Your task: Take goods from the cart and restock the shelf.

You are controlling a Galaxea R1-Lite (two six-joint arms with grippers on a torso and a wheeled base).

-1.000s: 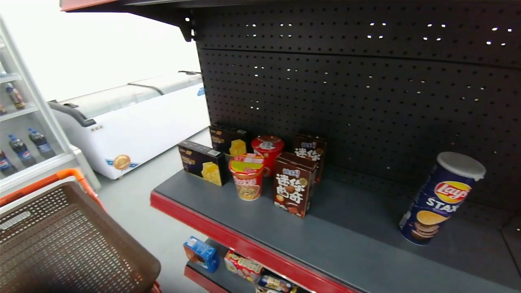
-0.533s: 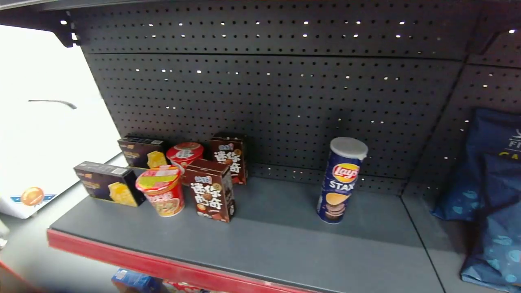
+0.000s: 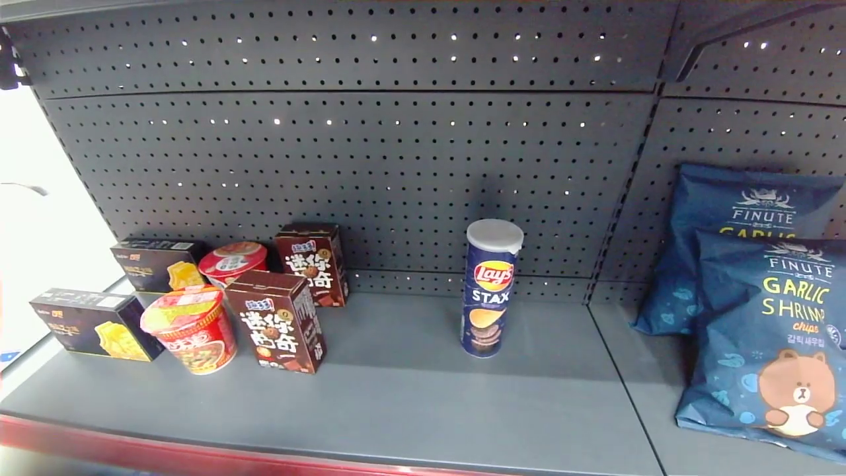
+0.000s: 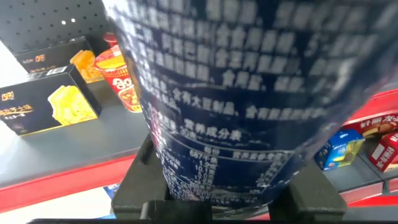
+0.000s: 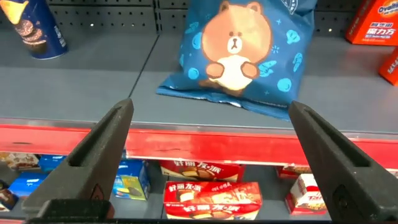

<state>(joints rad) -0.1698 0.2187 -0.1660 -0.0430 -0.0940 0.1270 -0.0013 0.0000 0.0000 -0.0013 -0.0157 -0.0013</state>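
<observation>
- Gripping a dark blue chip can [image 4: 230,93] low on its body, the left gripper [image 4: 227,190] has its fingers clamped on either side. The can hangs just in front of the shelf [image 3: 410,396], probably so it can be pushed straight in.
- A matching can [image 3: 490,287] stands upright near the back, so the bare floor beside it looks like the intended spot.
- The right gripper [image 5: 211,155] is spread wide and empty, low before the bear-print chip bag [image 5: 239,56].
- Brown boxes [image 3: 277,320] and a noodle cup [image 3: 190,328] crowd the left end and bags fill the right, leaving the middle gap.
</observation>
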